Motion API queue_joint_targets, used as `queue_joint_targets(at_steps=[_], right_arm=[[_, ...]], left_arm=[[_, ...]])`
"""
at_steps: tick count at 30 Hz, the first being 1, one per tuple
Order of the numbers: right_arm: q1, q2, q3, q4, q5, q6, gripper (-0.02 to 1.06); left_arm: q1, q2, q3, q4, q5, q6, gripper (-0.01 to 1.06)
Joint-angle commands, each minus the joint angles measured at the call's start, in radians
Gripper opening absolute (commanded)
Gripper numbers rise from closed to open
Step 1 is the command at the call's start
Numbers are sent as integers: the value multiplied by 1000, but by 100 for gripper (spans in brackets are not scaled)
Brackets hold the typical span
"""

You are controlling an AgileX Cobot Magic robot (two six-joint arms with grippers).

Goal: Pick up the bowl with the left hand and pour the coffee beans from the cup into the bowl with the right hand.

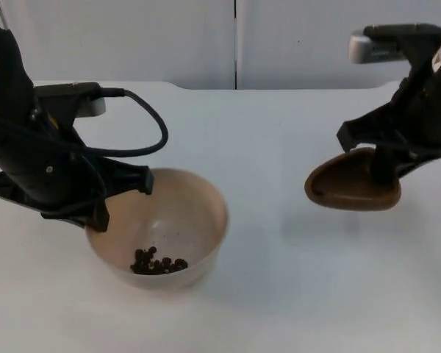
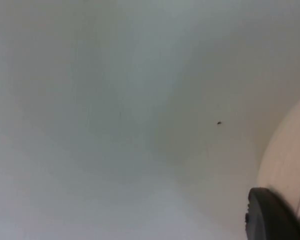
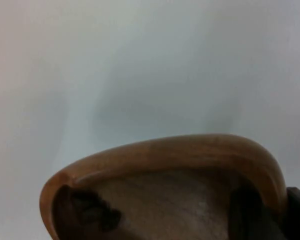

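Note:
A beige bowl [image 1: 187,209] sits left of the table's middle with a small heap of dark coffee beans [image 1: 158,262] in its bottom. My left gripper [image 1: 103,206] is shut on the bowl's left rim. The left wrist view catches that rim [image 2: 290,160] beside a black fingertip [image 2: 270,217]. At the right, my right gripper [image 1: 386,165] is shut on a brown cup [image 1: 349,187], held above the table with its mouth facing up. In the right wrist view a few beans [image 3: 95,212] lie inside the cup [image 3: 180,155].
White table [image 1: 279,294] runs to the grey partition wall [image 1: 169,37] at the back. A wide gap of bare table separates the bowl from the cup.

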Motion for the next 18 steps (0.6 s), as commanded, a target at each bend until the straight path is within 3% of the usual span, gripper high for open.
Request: queue_joint_targets(at_steps=[1, 18], right_arm=[[-5, 33, 3, 3, -34, 24, 0], [0, 181, 3, 5, -147, 86, 0]], left_arm=[[2, 10, -5, -18, -20, 5, 0], [2, 21, -5, -10, -27, 14, 0]])
